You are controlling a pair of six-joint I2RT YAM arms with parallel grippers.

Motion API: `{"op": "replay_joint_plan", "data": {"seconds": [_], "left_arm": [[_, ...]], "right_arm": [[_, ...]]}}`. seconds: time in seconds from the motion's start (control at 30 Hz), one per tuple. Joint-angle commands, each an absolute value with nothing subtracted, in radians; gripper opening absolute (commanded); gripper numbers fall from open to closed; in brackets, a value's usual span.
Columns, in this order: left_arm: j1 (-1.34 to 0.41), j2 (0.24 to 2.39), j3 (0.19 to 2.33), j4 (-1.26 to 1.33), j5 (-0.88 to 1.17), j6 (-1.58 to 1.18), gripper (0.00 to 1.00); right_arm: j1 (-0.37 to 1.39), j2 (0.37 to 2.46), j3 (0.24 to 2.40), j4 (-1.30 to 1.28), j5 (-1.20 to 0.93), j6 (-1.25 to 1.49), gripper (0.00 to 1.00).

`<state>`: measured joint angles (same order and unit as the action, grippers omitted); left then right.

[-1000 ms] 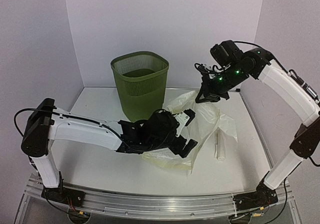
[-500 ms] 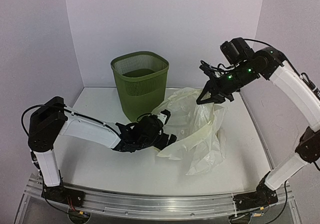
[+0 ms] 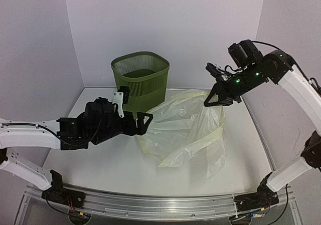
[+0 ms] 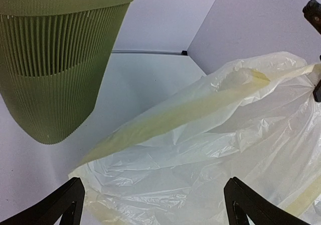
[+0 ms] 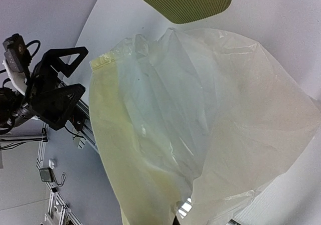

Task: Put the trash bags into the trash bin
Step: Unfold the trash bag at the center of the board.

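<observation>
Right gripper (image 3: pixel 214 102) is closed tight on the top corner of the trash bag (image 3: pixel 185 130), pinching the film well above the table (image 3: pixel 100 160). From that pinch the bag hangs down and fans out below the gripper. A yellowish folded seam runs from the gripped corner down toward the other arm, and the lower folds rest crumpled on the table surface. The film is thin, glossy and creased, and in the right wrist view it fills most of the picture beneath the fingers.

Left gripper (image 4: pixel 154 182) is held at mid height, with its jaws spread wide and pointing at the bag's near lower edge. That edge lies just ahead of the fingertips. Whether a finger touches the film cannot be told.

The trash bin (image 3: pixel 140 84) stands upright on the table, just beyond and beside the left gripper and well apart from the right gripper, on its far side across the bag. Its rim sits higher than the pinched corner. The bag lies outside the bin, its nearest folds close to the bin's base. Pale walls (image 3: pixel 165 24) close in the table behind and at both sides.
</observation>
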<state>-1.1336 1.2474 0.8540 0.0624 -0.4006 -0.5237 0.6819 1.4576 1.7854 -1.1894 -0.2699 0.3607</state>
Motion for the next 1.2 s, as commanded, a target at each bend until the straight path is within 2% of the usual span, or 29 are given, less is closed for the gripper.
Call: {"op": "replay_joint_plan", "data": {"seconds": [0.0, 0.23, 0.4, 0.6, 0.73, 0.83, 0.9, 0.93, 1.0, 1.03, 1.07, 1.17], "left_arm": [[-1.103, 1.183, 0.775, -0.06, -0.431, -0.586, 1.0], [-1.083, 1.067, 0.588, 0.183, -0.184, -0.514, 1.0], [-1.083, 1.047, 0.534, 0.305, -0.13, -0.514, 1.0], [-1.082, 1.249, 0.672, 0.325, -0.249, -0.56, 1.0], [-1.066, 1.404, 0.85, 0.19, -0.374, -0.626, 1.0], [-1.053, 1.407, 0.835, 0.341, -0.312, -0.613, 0.97], [-1.051, 1.392, 0.818, 0.44, -0.266, -0.593, 0.85], [-1.051, 1.386, 0.816, 0.478, -0.241, -0.575, 0.73], [-1.051, 1.388, 0.843, 0.495, -0.209, -0.54, 0.24], [-1.051, 1.393, 0.875, 0.453, -0.212, -0.526, 0.05], [-1.051, 1.397, 0.919, 0.403, -0.22, -0.508, 0.0], [-1.051, 1.378, 1.008, 0.299, -0.259, -0.451, 0.0]], "right_arm": [[0.681, 1.433, 1.804, -1.152, -0.338, 0.34, 0.0], [0.681, 1.441, 1.886, -1.132, -0.335, 0.391, 0.0], [0.681, 1.459, 1.947, -1.126, -0.369, 0.403, 0.0], [0.681, 1.471, 1.993, -1.12, -0.455, 0.397, 0.0], [0.681, 1.452, 2.004, -1.116, -0.489, 0.39, 0.0], [0.681, 1.424, 1.987, -1.115, -0.465, 0.386, 0.0], [0.681, 1.413, 1.968, -1.114, -0.441, 0.381, 0.0], [0.681, 1.41, 1.958, -1.112, -0.432, 0.38, 0.0], [0.681, 1.415, 1.943, -1.107, -0.423, 0.383, 0.0], [0.681, 1.423, 1.944, -1.107, -0.412, 0.388, 0.0], [0.681, 1.43, 1.947, -1.109, -0.383, 0.397, 0.0], [0.681, 1.45, 1.96, -1.12, -0.211, 0.378, 0.0]]}}
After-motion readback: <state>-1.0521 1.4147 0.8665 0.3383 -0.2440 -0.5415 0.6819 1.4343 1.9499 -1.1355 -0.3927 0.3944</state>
